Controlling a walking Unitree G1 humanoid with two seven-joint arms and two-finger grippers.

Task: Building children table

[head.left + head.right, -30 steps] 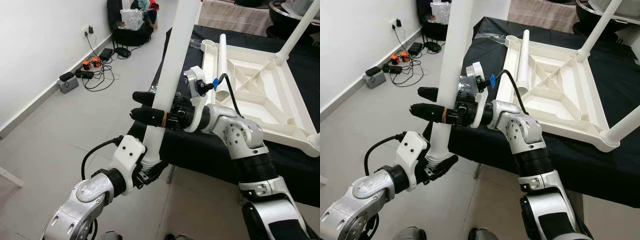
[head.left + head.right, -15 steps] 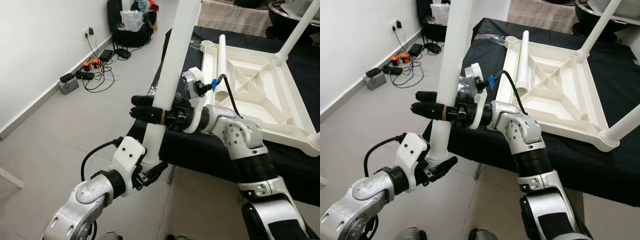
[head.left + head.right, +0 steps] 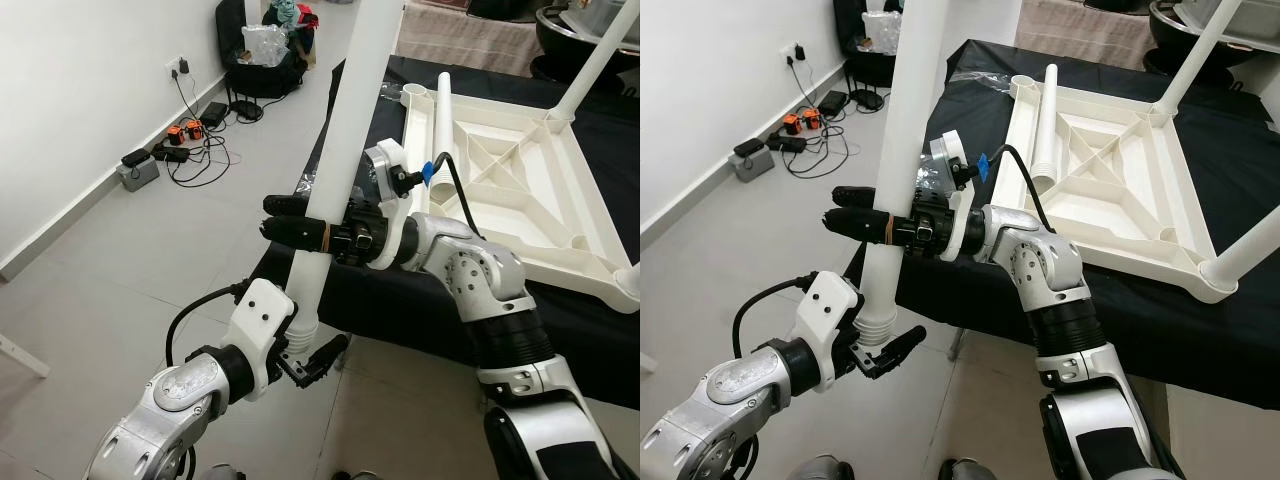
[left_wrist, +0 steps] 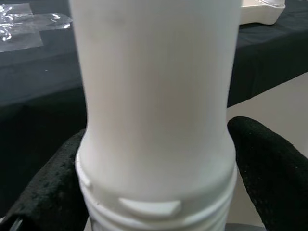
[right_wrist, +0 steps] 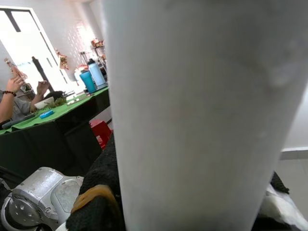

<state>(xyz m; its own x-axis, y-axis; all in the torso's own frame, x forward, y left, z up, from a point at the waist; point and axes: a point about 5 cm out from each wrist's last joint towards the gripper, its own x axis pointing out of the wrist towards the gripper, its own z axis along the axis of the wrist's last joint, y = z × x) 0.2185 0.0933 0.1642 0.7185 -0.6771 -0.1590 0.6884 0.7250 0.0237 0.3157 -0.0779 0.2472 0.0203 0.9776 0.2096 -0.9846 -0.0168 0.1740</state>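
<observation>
A counter (image 3: 400, 300) draped in black cloth stands on a pale tiled floor (image 3: 130, 260), and on it lies an upturned white plastic tabletop (image 3: 1120, 190) with its ribbed underside showing; one white leg (image 3: 1205, 45) stands fitted at its far corner, another (image 3: 1250, 255) at the near right corner, and a loose leg (image 3: 1047, 115) lies along its left edge. Along the white wall at the left a tangle of cables and chargers (image 3: 185, 140) sits on the floor, with a dark bag and clear plastic wrap (image 3: 262, 45) further back. In front of the counter's near-left corner a long white table leg (image 3: 335, 180) is held nearly upright, leaning slightly toward the counter at its top. The right arm reaches across from the right with its wrist turned sideways, and the right claw (image 3: 300, 218) is clamped around the leg's middle, black fingers on either side. Below, the left arm is bent upward from the lower left, and the left claw (image 3: 312, 352) sits at the leg's threaded bottom end with its fingers (image 4: 269, 163) spread wide, flanking the leg without pressing it.
</observation>
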